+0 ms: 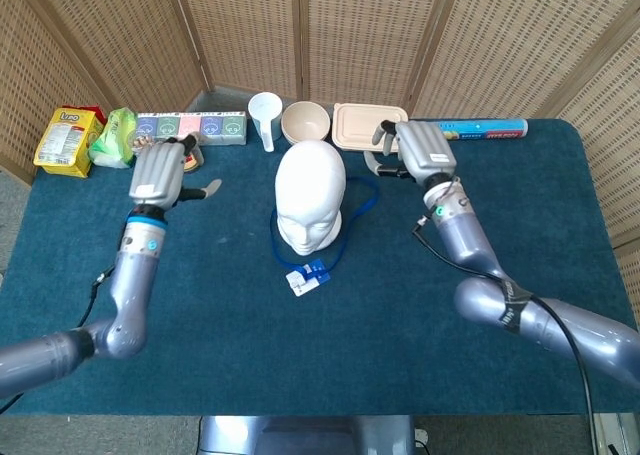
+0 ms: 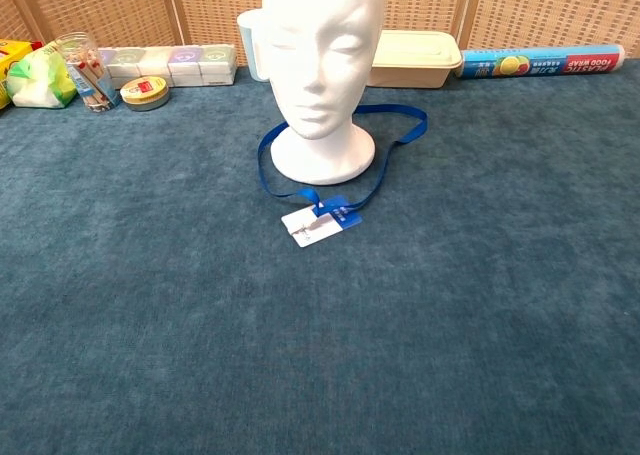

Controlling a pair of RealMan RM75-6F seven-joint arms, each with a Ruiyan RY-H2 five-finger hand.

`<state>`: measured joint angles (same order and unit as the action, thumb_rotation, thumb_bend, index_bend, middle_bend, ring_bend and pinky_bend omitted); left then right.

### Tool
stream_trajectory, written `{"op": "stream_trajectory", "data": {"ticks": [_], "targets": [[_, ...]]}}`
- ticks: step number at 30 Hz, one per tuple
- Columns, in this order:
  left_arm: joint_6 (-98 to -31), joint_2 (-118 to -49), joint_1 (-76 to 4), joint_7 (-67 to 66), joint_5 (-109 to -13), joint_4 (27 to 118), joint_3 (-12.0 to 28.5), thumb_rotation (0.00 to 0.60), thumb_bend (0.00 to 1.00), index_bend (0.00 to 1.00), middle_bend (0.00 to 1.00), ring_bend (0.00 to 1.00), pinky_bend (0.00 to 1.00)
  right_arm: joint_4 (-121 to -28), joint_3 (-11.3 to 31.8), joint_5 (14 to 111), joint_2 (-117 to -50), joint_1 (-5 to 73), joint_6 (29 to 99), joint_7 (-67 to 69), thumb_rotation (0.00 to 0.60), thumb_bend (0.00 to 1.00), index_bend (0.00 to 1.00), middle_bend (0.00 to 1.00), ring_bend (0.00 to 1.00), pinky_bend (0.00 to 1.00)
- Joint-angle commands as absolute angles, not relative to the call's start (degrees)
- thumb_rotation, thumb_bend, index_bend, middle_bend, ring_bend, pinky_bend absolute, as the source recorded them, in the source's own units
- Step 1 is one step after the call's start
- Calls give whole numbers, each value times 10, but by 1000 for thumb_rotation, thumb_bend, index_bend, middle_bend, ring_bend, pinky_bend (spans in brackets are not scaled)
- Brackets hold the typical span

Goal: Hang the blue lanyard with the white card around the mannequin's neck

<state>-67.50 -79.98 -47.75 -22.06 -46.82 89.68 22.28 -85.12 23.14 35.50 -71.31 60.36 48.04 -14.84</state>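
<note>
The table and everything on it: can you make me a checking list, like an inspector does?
Surface: blue cloth table, flat.
Job's things: white mannequin head stands upright; blue lanyard lies looped on the cloth around its base; white card lies flat in front.
Clutter: along the back edge, yellow packet, green bag, row of small boxes, white cup, bowl, lidded container, food wrap roll.
Robot hands: left robot hand and right robot hand hold nothing, both clear of the lanyard.
Cables: black cable runs along the right arm.
Surroundings: woven screen panels behind.
</note>
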Motion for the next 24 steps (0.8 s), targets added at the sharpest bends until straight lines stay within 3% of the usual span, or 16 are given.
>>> {"op": "stream_trajectory", "data": {"ticks": [1, 13, 24], "targets": [[-687, -776, -446, -194, -494, 924, 199, 526, 214, 297, 484, 394, 456, -888, 235, 419, -691, 559, 510, -98, 282, 459, 413, 492, 567, 609], [-697, -669, -322, -104, -586, 967, 103, 527, 213, 297, 462, 359, 379, -997, 164, 578, -633, 422, 616, -37, 286, 454, 435, 492, 532, 569], [-769, -639, -213, -27, -668, 956, 37, 523, 213, 297, 452, 345, 351, -1049, 106, 604, -599, 316, 711, -64, 279, 447, 435, 490, 496, 515]]}}
